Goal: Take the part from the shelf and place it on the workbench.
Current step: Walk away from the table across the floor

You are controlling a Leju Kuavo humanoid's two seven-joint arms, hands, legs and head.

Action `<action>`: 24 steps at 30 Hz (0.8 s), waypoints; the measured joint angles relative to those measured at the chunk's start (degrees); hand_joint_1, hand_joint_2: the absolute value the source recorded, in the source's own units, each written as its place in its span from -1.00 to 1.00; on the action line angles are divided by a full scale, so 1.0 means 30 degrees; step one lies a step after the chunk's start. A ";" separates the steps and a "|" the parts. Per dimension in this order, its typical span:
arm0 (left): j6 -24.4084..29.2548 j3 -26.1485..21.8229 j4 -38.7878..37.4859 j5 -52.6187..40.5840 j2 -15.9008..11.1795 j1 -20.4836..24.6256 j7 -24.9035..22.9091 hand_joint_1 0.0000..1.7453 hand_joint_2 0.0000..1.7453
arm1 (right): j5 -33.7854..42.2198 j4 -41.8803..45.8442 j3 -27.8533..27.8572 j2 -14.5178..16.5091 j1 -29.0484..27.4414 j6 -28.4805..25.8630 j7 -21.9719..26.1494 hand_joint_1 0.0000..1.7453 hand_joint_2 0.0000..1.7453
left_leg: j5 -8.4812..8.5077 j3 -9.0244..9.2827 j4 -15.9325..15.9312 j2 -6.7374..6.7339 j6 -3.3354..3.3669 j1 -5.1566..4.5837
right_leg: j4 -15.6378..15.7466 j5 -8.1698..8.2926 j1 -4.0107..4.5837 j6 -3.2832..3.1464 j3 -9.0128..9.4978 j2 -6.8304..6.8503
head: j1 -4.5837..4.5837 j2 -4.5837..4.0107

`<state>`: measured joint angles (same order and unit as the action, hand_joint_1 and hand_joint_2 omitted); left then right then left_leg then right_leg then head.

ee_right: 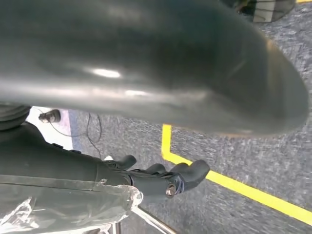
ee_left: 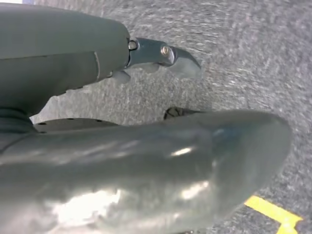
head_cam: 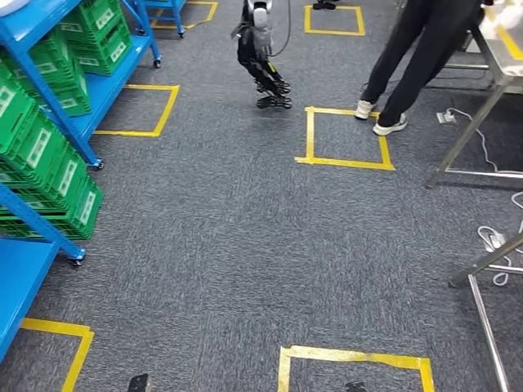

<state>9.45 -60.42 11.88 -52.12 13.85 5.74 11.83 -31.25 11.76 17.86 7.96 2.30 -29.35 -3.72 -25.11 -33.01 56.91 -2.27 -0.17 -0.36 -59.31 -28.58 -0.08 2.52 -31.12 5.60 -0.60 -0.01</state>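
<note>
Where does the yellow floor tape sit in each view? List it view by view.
Head view: yellow floor tape in several squares.
Left wrist view: a strip beyond the left hand.
Right wrist view: a corner beyond the right hand.
Shared landmark: grey carpet.

Green bins [head_cam: 43, 147] on blue shelf [head_cam: 37, 224], left.

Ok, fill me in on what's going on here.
The robot is out on the carpet between the blue shelf of green bins and the workbench, where a person stands. The left hand hangs with nothing in it. Clear plastic lies against the right hand; whether it holds a part there is unclear. Nothing shows as placed yet.
</note>
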 joint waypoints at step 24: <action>0.0036 -0.0011 0.0000 0.0144 -0.0007 -0.0040 -0.0053 -1.00 -1.00 | 0.0024 -0.0029 0.0313 0.0051 -0.0079 -0.0046 -0.0122 -1.00 -1.00 | -0.0804 -0.1475 0.3064 0.0522 -0.0679 0.0186 | 0.0220 0.0463 -0.0104 -0.0693 -0.0172 -0.0572 | 0.0064 0.0002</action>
<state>9.56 -60.46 11.88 -51.69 13.83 5.62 11.67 -31.18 11.67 18.80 8.11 2.06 -29.48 -4.09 -27.52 -37.43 66.10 -0.70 -2.21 0.20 -58.65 -27.19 -0.39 0.44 -31.63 3.89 -0.40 0.00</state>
